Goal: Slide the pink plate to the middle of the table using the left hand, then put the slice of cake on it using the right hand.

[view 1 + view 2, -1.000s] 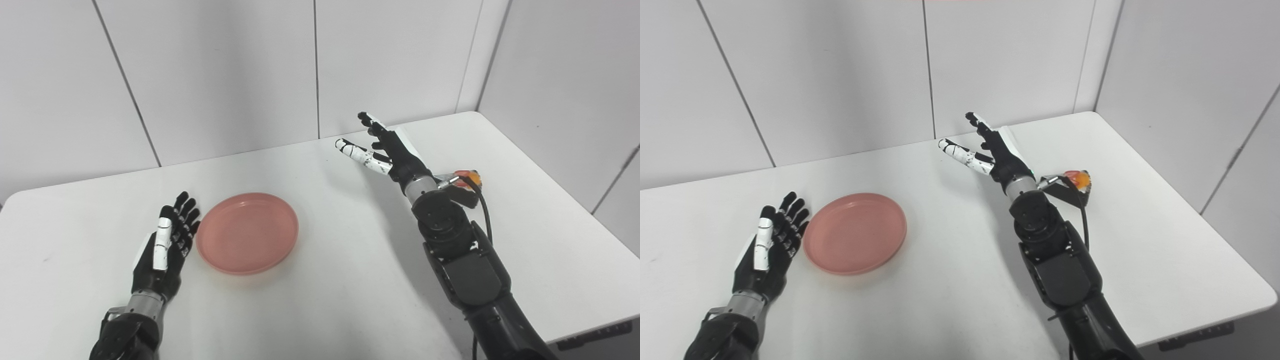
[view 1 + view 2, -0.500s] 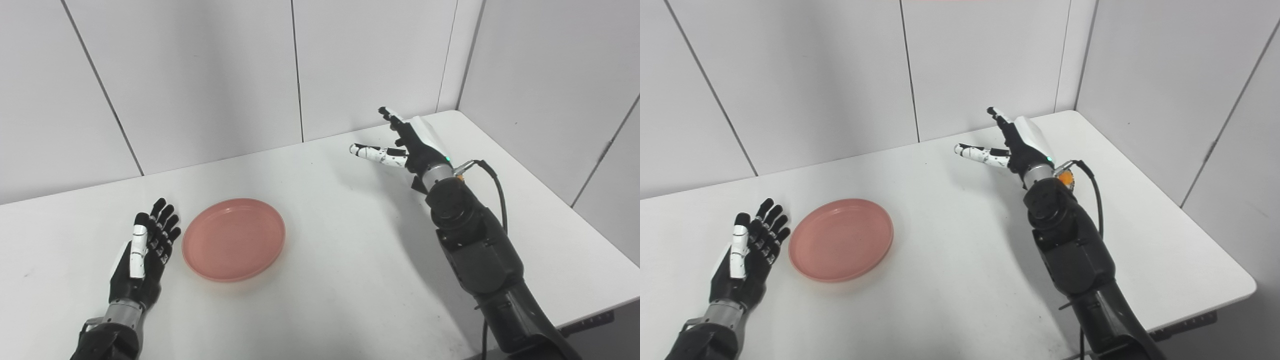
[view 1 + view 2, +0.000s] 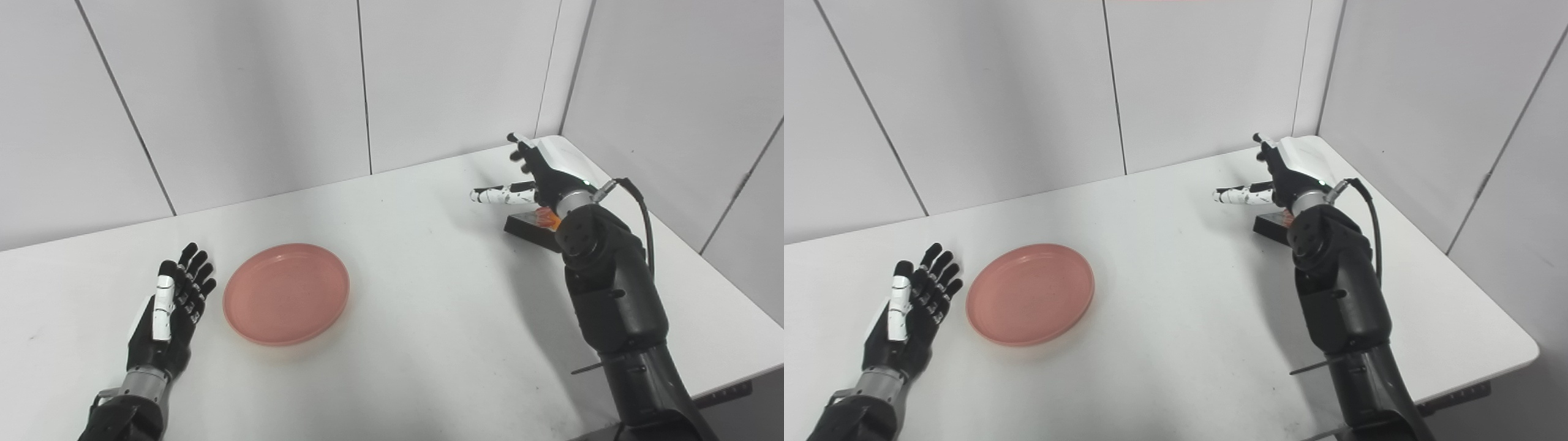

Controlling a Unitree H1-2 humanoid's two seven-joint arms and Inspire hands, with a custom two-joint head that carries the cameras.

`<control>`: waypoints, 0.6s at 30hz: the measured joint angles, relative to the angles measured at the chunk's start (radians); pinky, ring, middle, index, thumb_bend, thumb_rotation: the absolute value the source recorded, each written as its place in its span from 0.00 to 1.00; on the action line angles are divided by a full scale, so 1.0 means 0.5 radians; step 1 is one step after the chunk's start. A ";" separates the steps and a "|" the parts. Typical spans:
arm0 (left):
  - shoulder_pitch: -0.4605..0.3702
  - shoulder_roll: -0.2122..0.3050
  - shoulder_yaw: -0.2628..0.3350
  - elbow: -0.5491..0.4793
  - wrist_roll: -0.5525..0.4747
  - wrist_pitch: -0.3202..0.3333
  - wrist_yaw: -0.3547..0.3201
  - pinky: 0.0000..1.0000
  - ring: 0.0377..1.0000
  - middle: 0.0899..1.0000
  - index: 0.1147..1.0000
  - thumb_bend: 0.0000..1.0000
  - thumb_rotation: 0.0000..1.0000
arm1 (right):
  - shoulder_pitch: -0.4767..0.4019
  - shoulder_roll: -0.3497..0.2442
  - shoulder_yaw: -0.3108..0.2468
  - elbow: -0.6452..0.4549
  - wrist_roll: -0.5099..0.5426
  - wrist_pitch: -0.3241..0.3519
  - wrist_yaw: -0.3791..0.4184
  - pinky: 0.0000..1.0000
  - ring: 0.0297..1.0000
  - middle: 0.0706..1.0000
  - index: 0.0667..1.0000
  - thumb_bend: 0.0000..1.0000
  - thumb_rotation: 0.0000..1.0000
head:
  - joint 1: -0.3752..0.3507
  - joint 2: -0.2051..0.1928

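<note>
**Right hand swings out to the cake**

Left eye view: the right hand (image 3: 539, 177), fingers spread and empty, has moved from mid-frame to upper right, above the cake slice (image 3: 534, 222). The pink plate (image 3: 286, 293) sits lower left.

Right eye view: the left hand (image 3: 909, 312) has hardly moved, fingers apart, clear of the plate.
</note>
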 measured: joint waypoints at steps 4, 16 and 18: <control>0.000 0.000 0.002 0.000 0.000 0.000 0.000 1.00 1.00 1.00 1.00 0.80 1.00 | 0.000 -0.020 -0.010 -0.039 -0.133 0.000 0.110 0.61 0.78 0.82 0.91 0.99 0.46 | -0.009 0.003; -0.001 0.004 0.006 0.003 -0.001 0.001 -0.002 1.00 1.00 1.00 1.00 0.80 1.00 | 0.000 -0.108 -0.056 -0.044 -0.453 0.000 0.378 0.38 0.55 0.67 0.93 1.00 0.42 | -0.012 0.012; -0.001 0.004 0.007 0.006 -0.001 0.001 -0.004 1.00 1.00 1.00 1.00 0.80 1.00 | 0.001 -0.108 -0.068 -0.037 -0.481 0.000 0.389 0.41 0.60 0.70 0.92 1.00 0.41 | -0.012 0.012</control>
